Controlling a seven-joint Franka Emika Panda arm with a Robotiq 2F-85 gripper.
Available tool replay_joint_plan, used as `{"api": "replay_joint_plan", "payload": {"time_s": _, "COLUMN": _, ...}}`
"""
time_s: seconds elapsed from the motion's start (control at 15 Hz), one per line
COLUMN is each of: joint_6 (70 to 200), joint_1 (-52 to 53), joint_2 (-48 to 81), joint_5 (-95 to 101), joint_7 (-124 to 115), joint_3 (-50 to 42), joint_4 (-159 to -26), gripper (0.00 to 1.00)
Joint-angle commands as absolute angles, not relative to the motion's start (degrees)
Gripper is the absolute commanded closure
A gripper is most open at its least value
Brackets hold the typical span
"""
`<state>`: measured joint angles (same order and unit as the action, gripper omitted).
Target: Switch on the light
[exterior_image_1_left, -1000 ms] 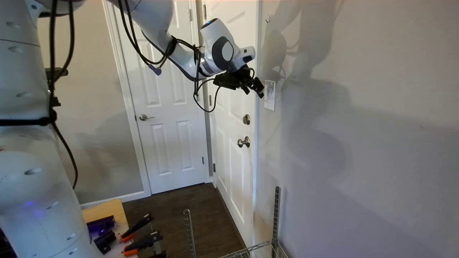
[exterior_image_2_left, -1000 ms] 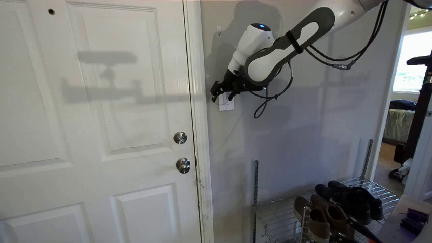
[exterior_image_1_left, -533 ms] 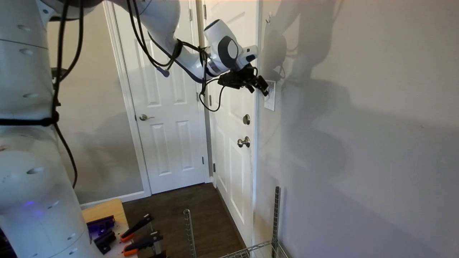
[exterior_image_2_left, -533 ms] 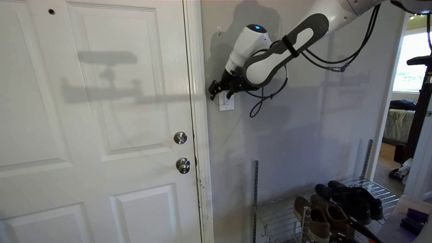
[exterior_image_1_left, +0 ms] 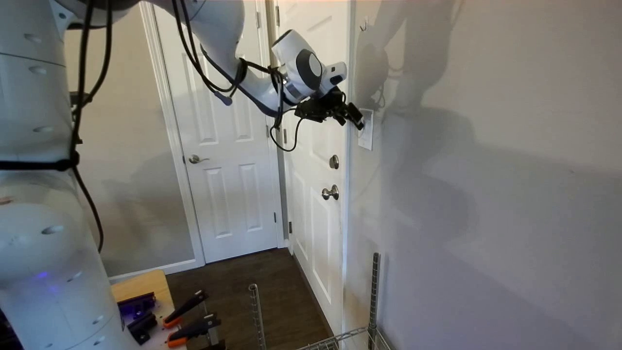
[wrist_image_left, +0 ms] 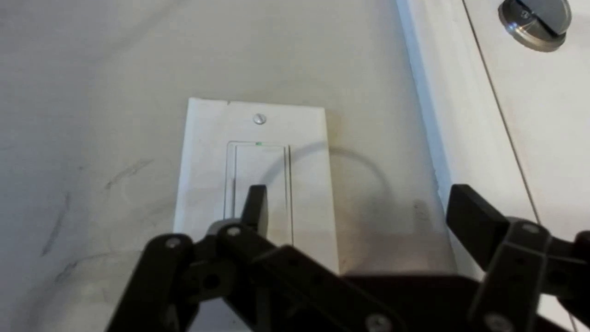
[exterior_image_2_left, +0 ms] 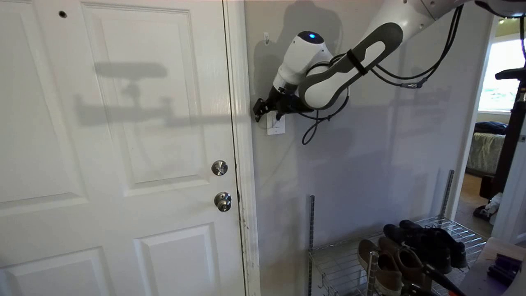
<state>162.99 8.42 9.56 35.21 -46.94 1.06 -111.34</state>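
At the switch point(wrist_image_left: 259, 163), my gripper point(wrist_image_left: 362, 207) stands spread, one finger point(wrist_image_left: 253, 205) over the paddle point(wrist_image_left: 274, 184), presumably so that finger alone can press.

A home, by what looks like its entry door. In an exterior view, a white panelled door point(exterior_image_2_left: 123, 144) across the left half has a peephole point(exterior_image_2_left: 62, 14) at upper left and a deadbolt point(exterior_image_2_left: 219, 167) above its round knob point(exterior_image_2_left: 223, 202). Brown shoes point(exterior_image_2_left: 390, 267) and black shoes point(exterior_image_2_left: 433, 246) sit on a wire rack point(exterior_image_2_left: 339, 259) at lower right; at far right, a doorway point(exterior_image_2_left: 474, 117) shows a bed point(exterior_image_2_left: 487, 152) below a bright window point(exterior_image_2_left: 498, 80).
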Motion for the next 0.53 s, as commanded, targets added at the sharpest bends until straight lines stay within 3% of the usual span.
{"api": "replay_joint_plan", "payload": {"time_s": 0.0, "joint_6": 167.2, "joint_1": 9.7, "joint_2": 9.5, "joint_5": 43.6, "joint_7": -54.7, "joint_3": -1.7, "joint_4": -110.4, "gripper": 0.0}}
{"api": "replay_joint_plan", "payload": {"time_s": 0.47, "joint_6": 168.3, "joint_1": 11.0, "joint_2": 9.2, "joint_5": 55.6, "joint_7": -67.3, "joint_3": -3.6, "joint_4": -110.3, "gripper": 0.0}}
